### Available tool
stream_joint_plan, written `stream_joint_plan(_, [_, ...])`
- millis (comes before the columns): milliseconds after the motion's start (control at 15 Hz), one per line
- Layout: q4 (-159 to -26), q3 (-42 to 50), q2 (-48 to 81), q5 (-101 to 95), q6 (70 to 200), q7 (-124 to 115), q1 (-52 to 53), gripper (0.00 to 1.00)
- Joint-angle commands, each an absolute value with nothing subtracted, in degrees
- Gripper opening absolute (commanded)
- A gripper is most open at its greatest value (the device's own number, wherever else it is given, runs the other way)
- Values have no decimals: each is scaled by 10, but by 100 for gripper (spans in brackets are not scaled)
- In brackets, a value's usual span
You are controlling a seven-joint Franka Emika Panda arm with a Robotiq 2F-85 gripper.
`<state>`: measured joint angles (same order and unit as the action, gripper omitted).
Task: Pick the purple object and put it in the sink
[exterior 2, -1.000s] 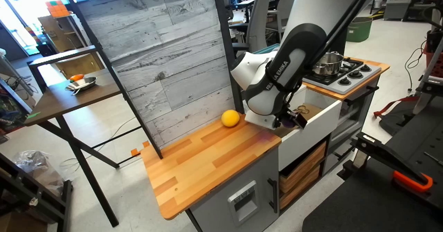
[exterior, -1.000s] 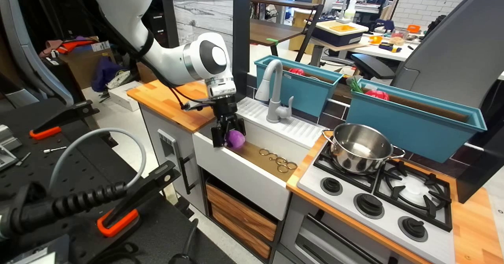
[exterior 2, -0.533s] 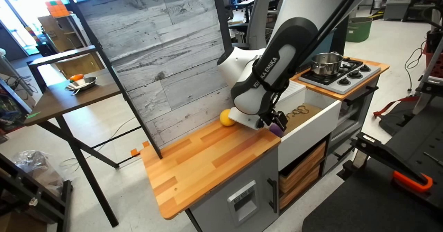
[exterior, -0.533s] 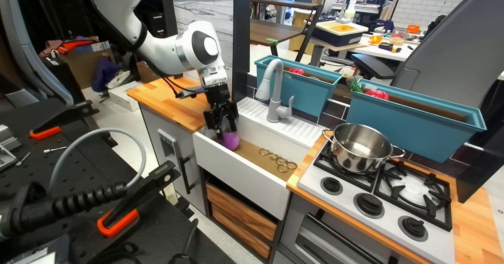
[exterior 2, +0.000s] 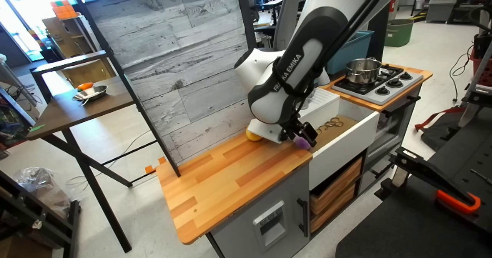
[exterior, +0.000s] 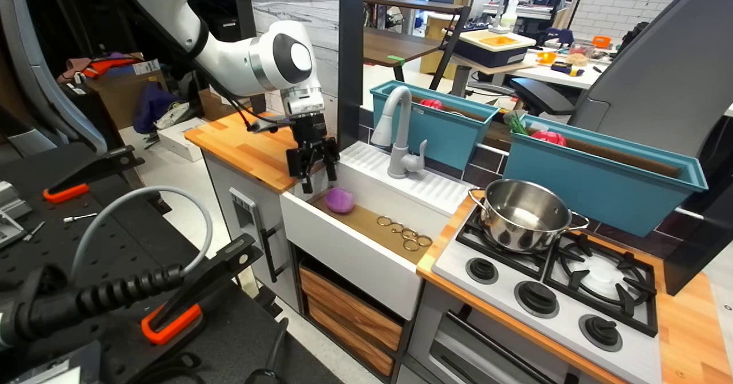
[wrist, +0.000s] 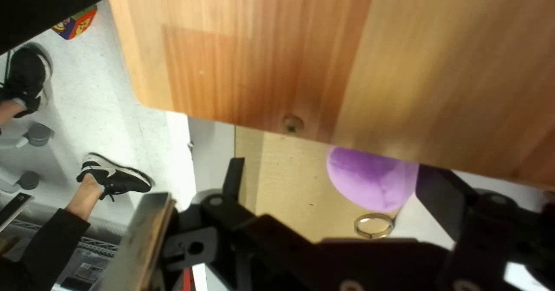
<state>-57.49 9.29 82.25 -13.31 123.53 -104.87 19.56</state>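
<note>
The purple object [exterior: 340,200] rests on the tan floor of the sink [exterior: 350,248], near the end beside the wooden counter. Above it and a little to one side, my gripper [exterior: 319,182] stands open, its fingers apart from the lump. In an exterior view the purple object [exterior 2: 302,143] is partly covered by the gripper. Seen from the wrist, the purple object [wrist: 370,178] shows below and between the spread fingers, its upper part hidden behind the counter edge. Nothing is held.
Several metal rings [exterior: 405,234] lie in the sink. A grey faucet [exterior: 401,135] rises behind it. The wooden counter [exterior 2: 230,177] adjoins the sink and bears a yellow-orange ball [exterior 2: 253,135], partly hidden by the arm. A steel pot [exterior: 524,215] stands on the stove.
The gripper has opened and let go of the purple object, which has dropped onto the sink floor and shifted slightly. The arm has risen and drawn back toward the wooden counter.
</note>
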Motion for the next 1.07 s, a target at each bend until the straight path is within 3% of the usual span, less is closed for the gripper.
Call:
stream_joint_plan(0, [-672, 71, 715, -130, 1267, -1022, 202, 100])
stream_joint_plan(733, [-955, -44, 412, -93, 1256, -802, 191, 100])
stream_joint_plan(800, [-869, -11, 486, -106, 1256, -849, 215, 100])
stream_joint_plan(1000, [-930, -25, 428, -98, 1253, -821, 213, 100])
